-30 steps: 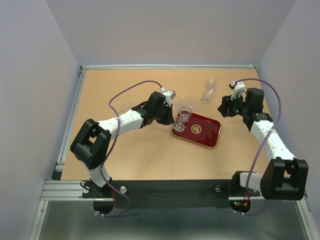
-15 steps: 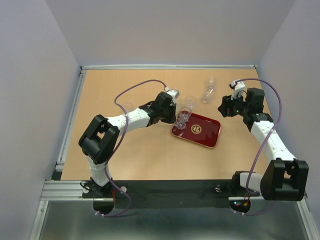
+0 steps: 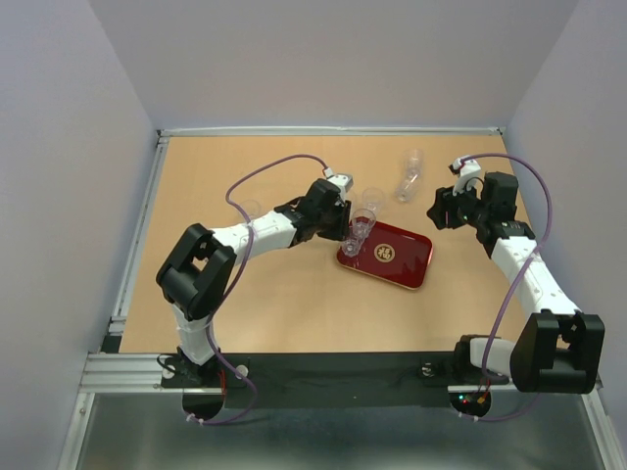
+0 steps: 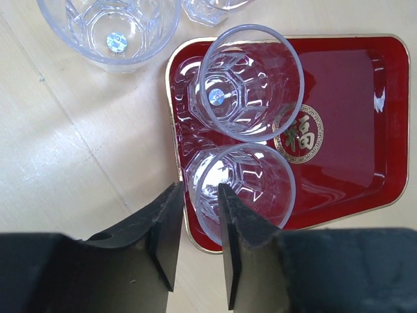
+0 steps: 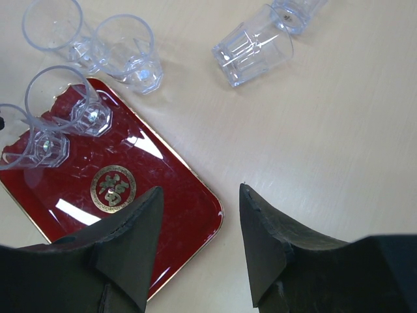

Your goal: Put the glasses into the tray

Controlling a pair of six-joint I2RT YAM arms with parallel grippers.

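Note:
The dark red tray (image 3: 402, 262) lies right of centre and also shows in the left wrist view (image 4: 365, 104) and the right wrist view (image 5: 163, 202). Two clear glasses stand upright at its left end (image 3: 363, 223) (image 3: 351, 246). My left gripper (image 3: 343, 238) (image 4: 198, 190) is slightly open. The near wall of the nearer glass (image 4: 244, 192) is between its fingers, with gaps on both sides. The other tray glass (image 4: 247, 81) is just beyond it. My right gripper (image 3: 438, 211) (image 5: 199, 195) is open and empty, above the tray's right corner.
Two upright glasses (image 3: 372, 199) (image 3: 345, 205) stand on the table just behind the tray. One more glass (image 3: 249, 209) stands behind my left forearm. Two glasses lie on their sides at the back right (image 3: 407, 186) (image 3: 414, 162). Walls enclose the table.
My left arm has stretched further toward the tray with the glass. The glass now stands on the tray's left end, with the jaws loose around its wall. My right arm has not moved.

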